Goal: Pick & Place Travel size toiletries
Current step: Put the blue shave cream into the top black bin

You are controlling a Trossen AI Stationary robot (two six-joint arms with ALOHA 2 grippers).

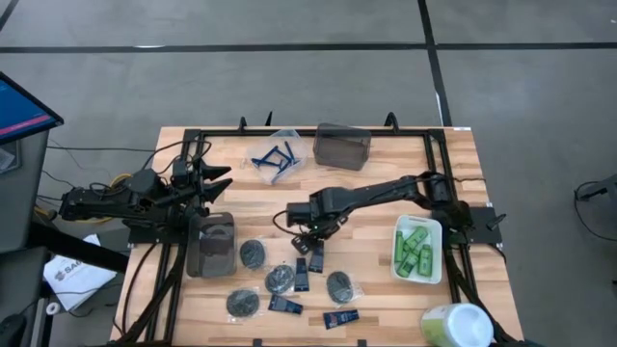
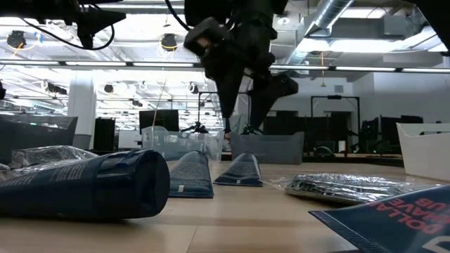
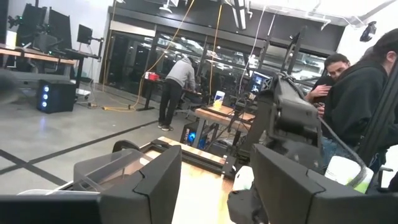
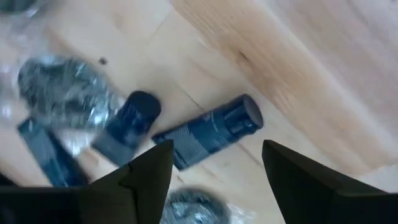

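Note:
Two dark navy tubes (image 1: 315, 258) (image 1: 302, 276) lie flat on the wood, with more tubes (image 1: 284, 305) and wrapped dark discs (image 1: 254, 253) around them. My right gripper (image 1: 307, 236) hovers open just above the nearer tube (image 4: 208, 134), fingers pointing down, touching nothing; the low view shows it (image 2: 246, 105) clear of the tubes (image 2: 239, 169). Green mini bottles (image 1: 416, 249) lie in the white tray, and blue razors (image 1: 275, 159) in the clear bin. My left gripper (image 1: 217, 180) waits open at the table's left, raised high.
A grey bin (image 1: 342, 145) stands at the far edge beside the clear bin. The white tray (image 1: 397, 260) sits at the right, and a white-topped tub (image 1: 455, 326) at the near right corner. People stand in the room beyond the table (image 3: 354, 106).

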